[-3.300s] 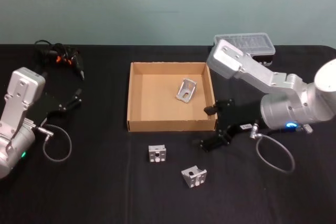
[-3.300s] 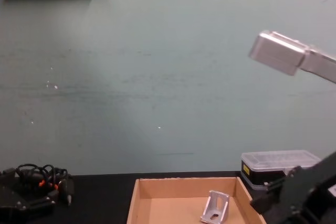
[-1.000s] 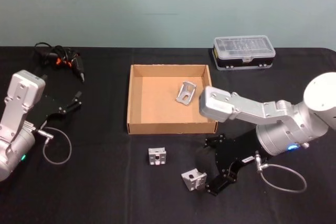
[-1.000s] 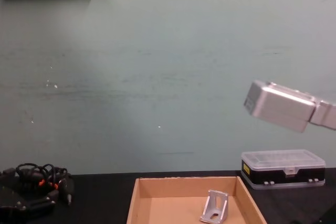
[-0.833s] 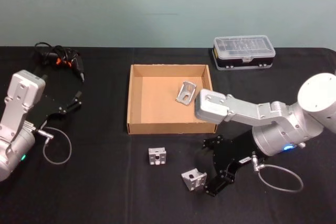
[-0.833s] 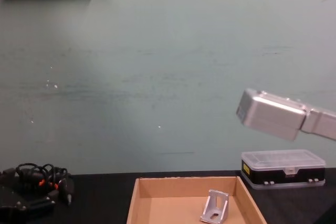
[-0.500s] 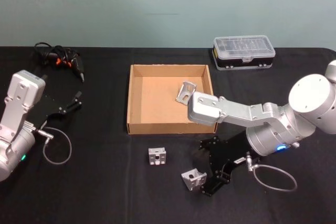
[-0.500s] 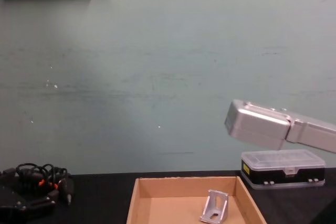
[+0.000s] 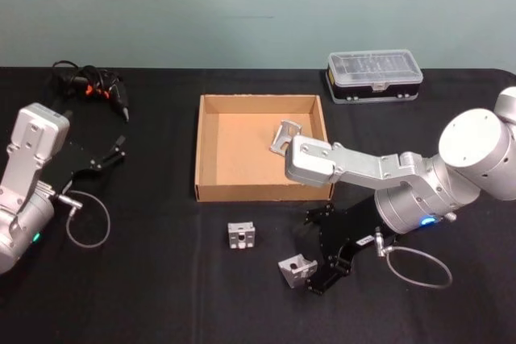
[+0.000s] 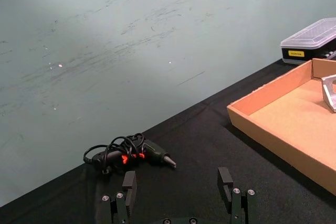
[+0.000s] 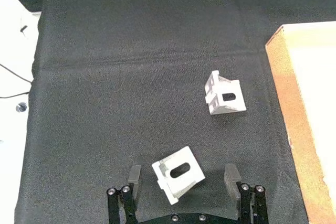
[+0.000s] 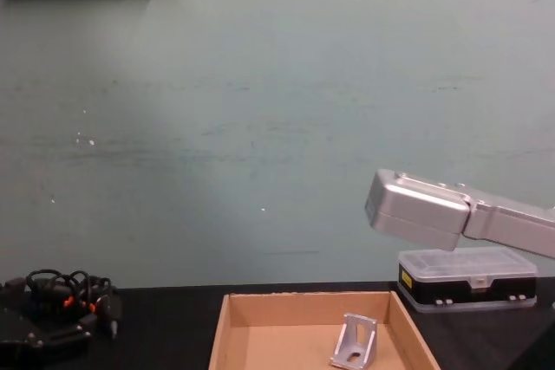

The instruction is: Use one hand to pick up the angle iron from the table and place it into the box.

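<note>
My left gripper (image 9: 119,151) rests spread near the table's (image 9: 161,304) left edge, just where it was three seconds ago. Its wrist view looks past its fingers (image 10: 128,184) to a tangle of black cable and a tool (image 9: 90,89) by the far left corner.

The box (image 9: 211,192) sits mid-table. The boxed angle iron (image 9: 284,136) stands by its right wall, unmoved, and the chest view shows its open front (image 12: 354,341). A second angle iron (image 9: 242,236) lies on the table in front of the box's front wall.

Right of that one, towards the front edge, lies the front angle iron (image 9: 297,268). My right gripper (image 9: 309,255) was beside the box's front right corner three seconds ago. It has since come forward and left, and now brackets this iron with its fingers spread. The right wrist view shows the iron (image 11: 178,181) tilted, slot up, with a gap on each side.

My silver forearm (image 9: 347,165) crosses the box's front right corner and hides part of the wall. A black case with a clear lid (image 9: 374,75) stands near the far right corner.
</note>
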Motion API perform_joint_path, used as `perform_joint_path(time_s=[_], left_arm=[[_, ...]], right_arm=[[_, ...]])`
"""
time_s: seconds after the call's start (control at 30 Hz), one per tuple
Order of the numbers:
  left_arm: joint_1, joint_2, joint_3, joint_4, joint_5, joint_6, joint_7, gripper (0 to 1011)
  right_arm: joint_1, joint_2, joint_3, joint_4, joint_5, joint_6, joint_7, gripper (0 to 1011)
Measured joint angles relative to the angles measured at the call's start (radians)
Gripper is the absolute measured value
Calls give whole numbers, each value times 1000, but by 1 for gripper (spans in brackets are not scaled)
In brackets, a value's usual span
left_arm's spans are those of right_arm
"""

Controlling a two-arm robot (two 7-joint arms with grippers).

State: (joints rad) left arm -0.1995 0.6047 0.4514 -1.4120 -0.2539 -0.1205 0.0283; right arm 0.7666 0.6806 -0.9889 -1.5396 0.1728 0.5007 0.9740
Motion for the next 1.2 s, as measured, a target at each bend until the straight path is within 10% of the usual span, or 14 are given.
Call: perform_joint_path(time_s=[0.3,1.2], left_arm=[[0,0,0,0,0,0,0,1011],[0,0,0,0,0,0,0,1011]], right_arm=[[-1,2,1,-3,0,-1,0,873],[-2,4,2,-5,2,-2,0,54]])
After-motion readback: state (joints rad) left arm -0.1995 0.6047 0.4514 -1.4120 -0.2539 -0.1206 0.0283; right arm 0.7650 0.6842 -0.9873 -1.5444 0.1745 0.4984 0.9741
